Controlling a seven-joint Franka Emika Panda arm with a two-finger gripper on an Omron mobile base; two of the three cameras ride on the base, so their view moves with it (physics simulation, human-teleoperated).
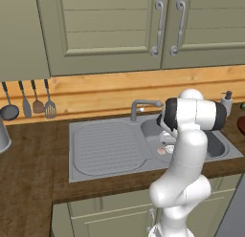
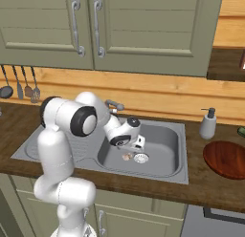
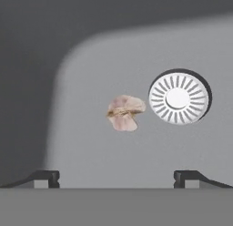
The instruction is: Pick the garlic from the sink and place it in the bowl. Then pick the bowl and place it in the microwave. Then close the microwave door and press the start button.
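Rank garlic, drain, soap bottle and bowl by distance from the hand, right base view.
1. garlic, on the basin floor just below the hand
2. drain, beside the garlic; too close to call between these two
3. soap bottle, on the counter to the right of the sink
4. bowl, far right on the counter

Small whitish-pink garlic lump [image 3: 124, 112] ahead of the pincer; white slotted round drain ring [image 3: 178, 98] just beside it; plain grey metal sink basin [image 3: 113, 61] beneath.

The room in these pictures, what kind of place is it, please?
Very likely a kitchen: a metal sink with a faucet set in a wooden counter, cooking utensils hanging on the wall, and green cabinets above.
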